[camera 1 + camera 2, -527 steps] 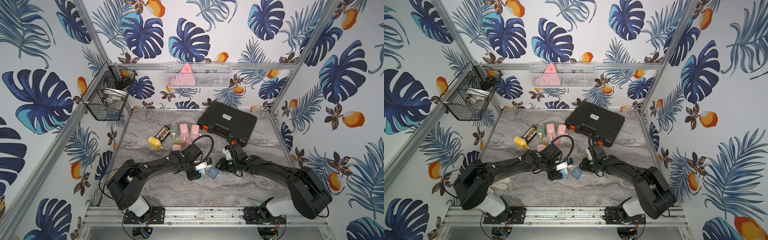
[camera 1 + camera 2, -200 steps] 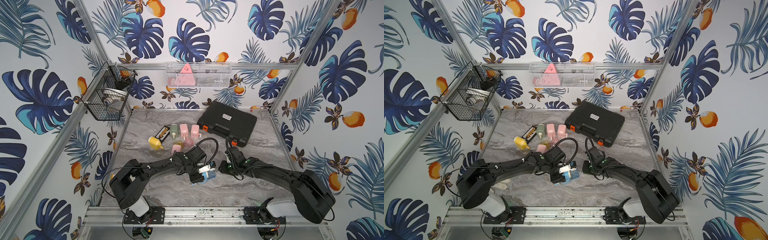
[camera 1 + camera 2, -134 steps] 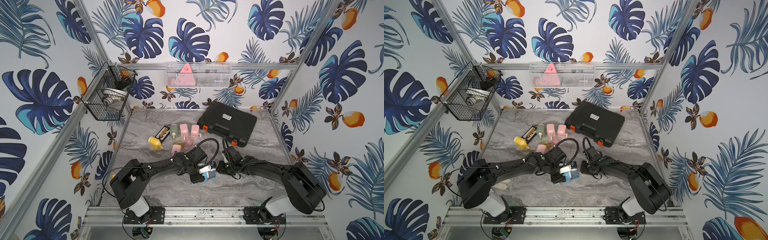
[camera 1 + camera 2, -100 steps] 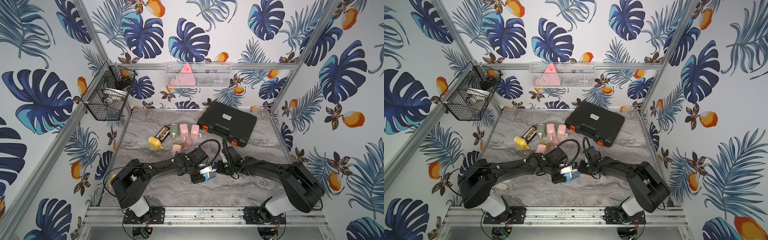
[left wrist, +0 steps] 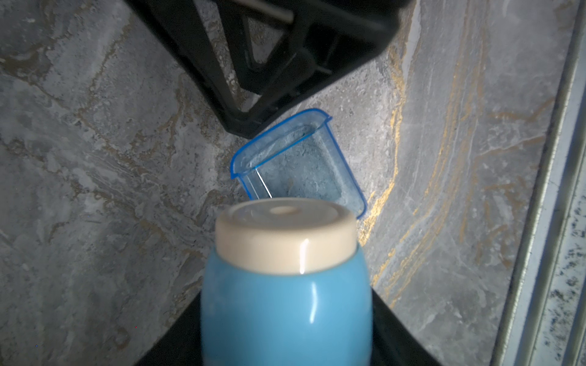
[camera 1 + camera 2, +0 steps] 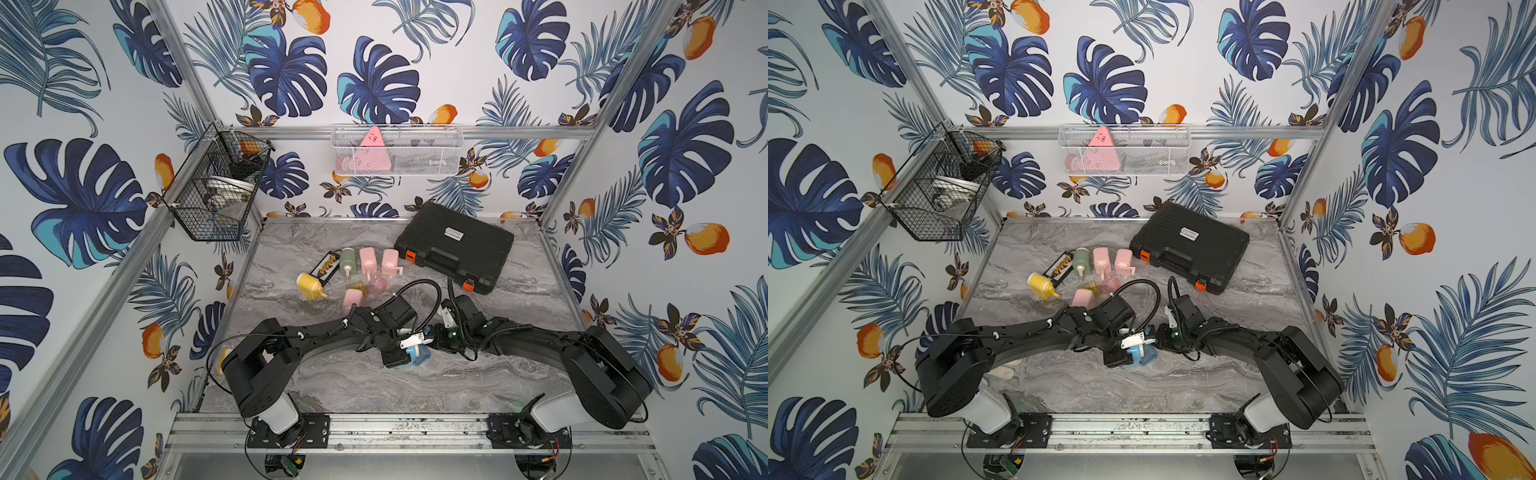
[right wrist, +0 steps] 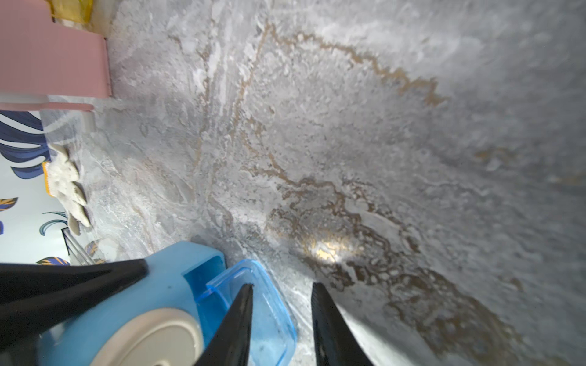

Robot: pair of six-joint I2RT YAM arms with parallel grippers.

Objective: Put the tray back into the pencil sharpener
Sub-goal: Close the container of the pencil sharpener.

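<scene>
jaws of the left gripper (image 6: 404, 353) are clenching a rounded sky-blue plastic pencil sharpener (image 5: 285, 304) with a round cream cap, and its black fingers (image 5: 390, 342) are pressing on both flanks of the body in the left wrist view. the sharpener is being held close to the grey marble-patterned desk (image 6: 415, 390), near the middle of the front edge. a small see-through blue plastic tray (image 5: 301, 168) is lying on the desk right against the sharpener, angled to it. in the right wrist view one corner is touching the darker blue recess in the body, while most of its length is showing outside. how far it is sitting inside the slot i cannot tell. the right gripper (image 7: 282, 285) is standing at the tray's outer end, with one black finger over the tray's hollow and the other on the bare desk side. the end wall is lying between them with a gap showing, and whether they are pinching that wall or only bracketing it i cannot tell. a black ribbed plastic carry case (image 6: 455, 245) with orange latches is lying toward the back right corner. a cluster of small yellow, green and pink plastic bottles (image 6: 368, 259) is lying to the left of it, well apart from the grippers.
</scene>
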